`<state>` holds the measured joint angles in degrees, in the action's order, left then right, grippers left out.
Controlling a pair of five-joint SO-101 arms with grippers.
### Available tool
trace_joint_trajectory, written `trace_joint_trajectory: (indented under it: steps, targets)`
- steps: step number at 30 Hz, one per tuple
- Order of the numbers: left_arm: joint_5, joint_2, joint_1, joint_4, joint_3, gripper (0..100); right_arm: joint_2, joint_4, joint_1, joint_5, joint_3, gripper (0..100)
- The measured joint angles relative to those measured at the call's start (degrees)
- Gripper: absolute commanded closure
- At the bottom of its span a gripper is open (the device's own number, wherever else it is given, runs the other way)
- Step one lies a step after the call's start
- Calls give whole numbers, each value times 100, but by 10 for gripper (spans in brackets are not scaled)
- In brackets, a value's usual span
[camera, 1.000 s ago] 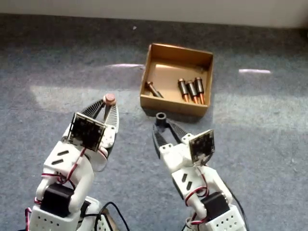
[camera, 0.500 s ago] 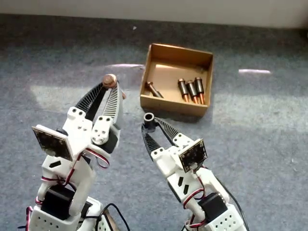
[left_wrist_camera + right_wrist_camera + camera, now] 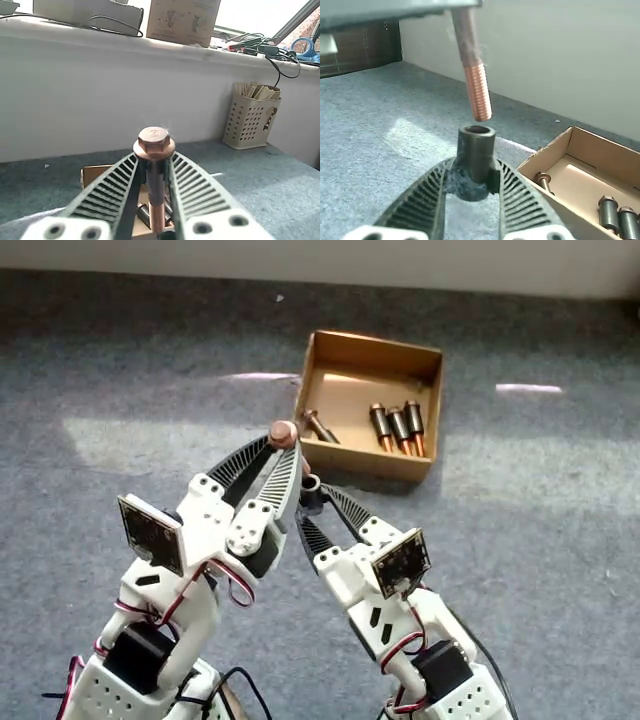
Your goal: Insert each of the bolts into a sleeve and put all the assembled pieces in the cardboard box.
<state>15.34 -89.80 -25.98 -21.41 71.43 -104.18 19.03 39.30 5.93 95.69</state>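
The copper-coloured steel bolt with the hexagonal flanged head [image 3: 283,433] has swung across in the last second from out at the 10 o'clock side of the short black cylindrical sleeve [image 3: 310,484] to close by it at 11 o'clock in the high view. In the right wrist view its threaded tip [image 3: 479,102] now hangs just over the sleeve's open mouth [image 3: 477,131], lined up but not yet inside. The left gripper [image 3: 281,443] is clamped on the bolt's shank under the head, holding it tip-down. The right gripper [image 3: 311,500] is closed around the sleeve, bore up, and has barely shifted over the last half second.

So the approach looks finished, and what remains for this pair is a straight push down, then the drop. The open brown cardboard box [image 3: 350,462] lies at 12 to 1 o'clock of the grippers on the grey carpet [image 3: 540,520], with four assembled pieces [image 3: 399,428] already in it.
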Motion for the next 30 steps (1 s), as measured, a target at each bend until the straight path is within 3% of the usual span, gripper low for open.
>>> trace_joint_trajectory:
  steps: [12,30]
  targets:
    - [0,-35,-422,-123,9,990,0,9,0,0,0,992]
    - [26,-132,-149,-668,9,989,9,9,18,44,0,992]
